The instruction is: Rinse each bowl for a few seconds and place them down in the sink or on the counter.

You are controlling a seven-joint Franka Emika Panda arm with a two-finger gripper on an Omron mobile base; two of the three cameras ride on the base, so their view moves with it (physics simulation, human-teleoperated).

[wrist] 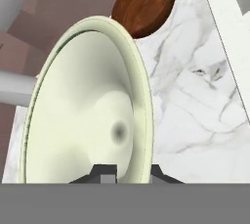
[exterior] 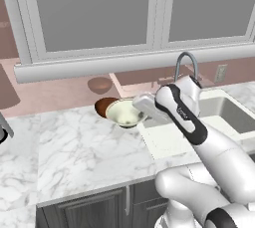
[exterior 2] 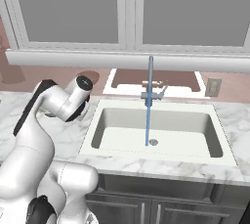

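My gripper (wrist: 132,171) is shut on the rim of the pale cream bowl (wrist: 88,115), one finger inside it and one outside. In the left base view the cream bowl (exterior: 123,113) hangs tilted just over the counter (exterior: 79,147), left of the sink (exterior: 226,115), with the gripper (exterior: 142,106) at its right rim. The dark reddish-brown bowl (exterior: 101,106) sits on the counter right behind it, and it also lies beyond the cream bowl in the hand view (wrist: 144,3). In the right base view my arm hides both bowls.
A thin blue stream of water (exterior 2: 148,115) runs from the grey faucet (exterior 2: 154,94) down into the sink basin (exterior 2: 161,137) near the drain (exterior 2: 153,142). The gooseneck faucet (exterior: 185,63) rises behind my hand. A window ledge (exterior: 99,65) runs along the back wall.
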